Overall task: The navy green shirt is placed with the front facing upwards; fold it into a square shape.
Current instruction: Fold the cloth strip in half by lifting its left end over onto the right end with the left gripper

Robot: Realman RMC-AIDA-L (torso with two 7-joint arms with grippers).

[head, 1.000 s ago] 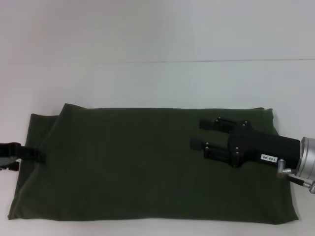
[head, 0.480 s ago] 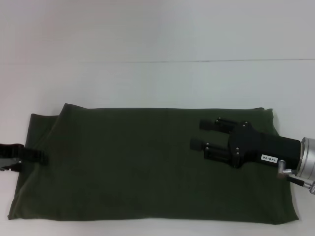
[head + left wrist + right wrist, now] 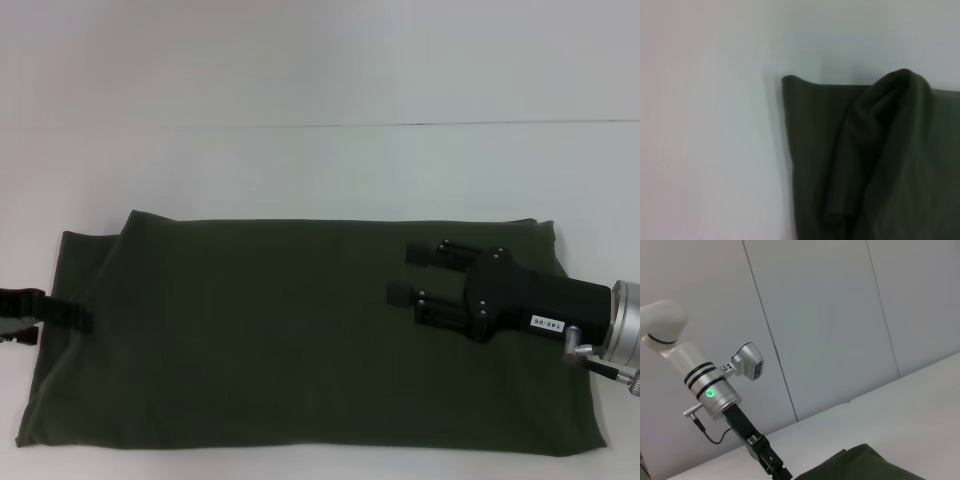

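table [image 3: 320, 170]: white, matte | wall [image 3: 840, 315]: pale grey panels, thin dark vertical seams

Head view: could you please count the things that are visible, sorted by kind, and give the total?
Shirts: 1, the navy green shirt, folded into a wide rectangle.
Grippers: 2, the left gripper at the shirt's left edge and the right gripper over its right part.
Tables: 1, the white table.
Total: 4.

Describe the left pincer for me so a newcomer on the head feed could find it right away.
Start from the navy green shirt, the wide dark rectangle lying on the white table. Follow its left edge about halfway down: the left pincer is the small black piece reaching in from the picture's edge onto the cloth. Unlike the right pincer, with its big black body and silver wrist over the shirt, little of it shows.
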